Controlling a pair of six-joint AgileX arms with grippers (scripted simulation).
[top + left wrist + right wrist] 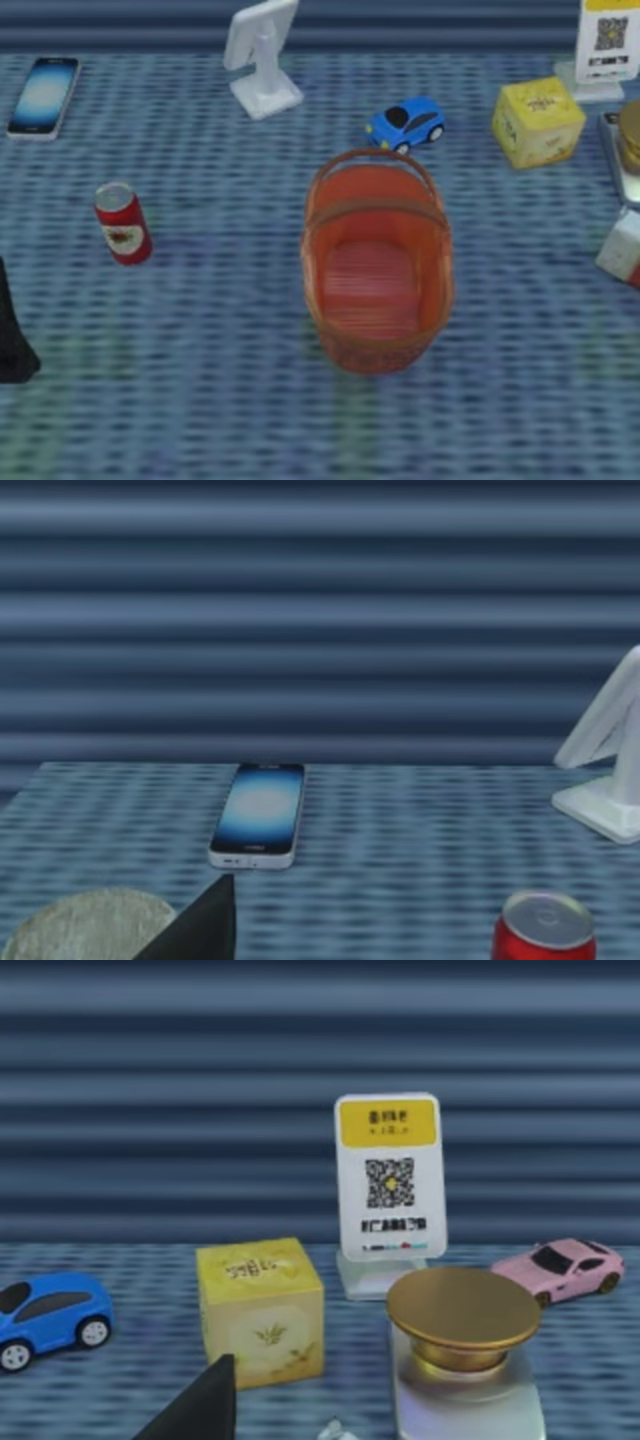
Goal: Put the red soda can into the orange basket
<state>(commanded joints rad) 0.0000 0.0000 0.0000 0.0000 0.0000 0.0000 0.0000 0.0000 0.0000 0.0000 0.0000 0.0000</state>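
Note:
The red soda can [122, 222] stands on the blue cloth at the left of the table, silver top up; its top also shows in the left wrist view [543, 928]. The orange basket [377, 335] sits in the middle, handle arched over it, with nothing inside. My left gripper [12, 345] is at the table's left edge, nearer the front than the can and apart from it. One dark fingertip [205, 925] shows off to the side, with nothing held. My right gripper is outside the top view; one fingertip [205, 1405] shows near the yellow box.
A phone [44, 96] lies at the back left. A white stand [262, 55] and a blue toy car [405, 123] are behind the basket. At the right are a yellow box [537, 121], a QR sign [608, 40], a gold disc on a scale [462, 1312], a pink car [560, 1268] and a red-and-white box [622, 248].

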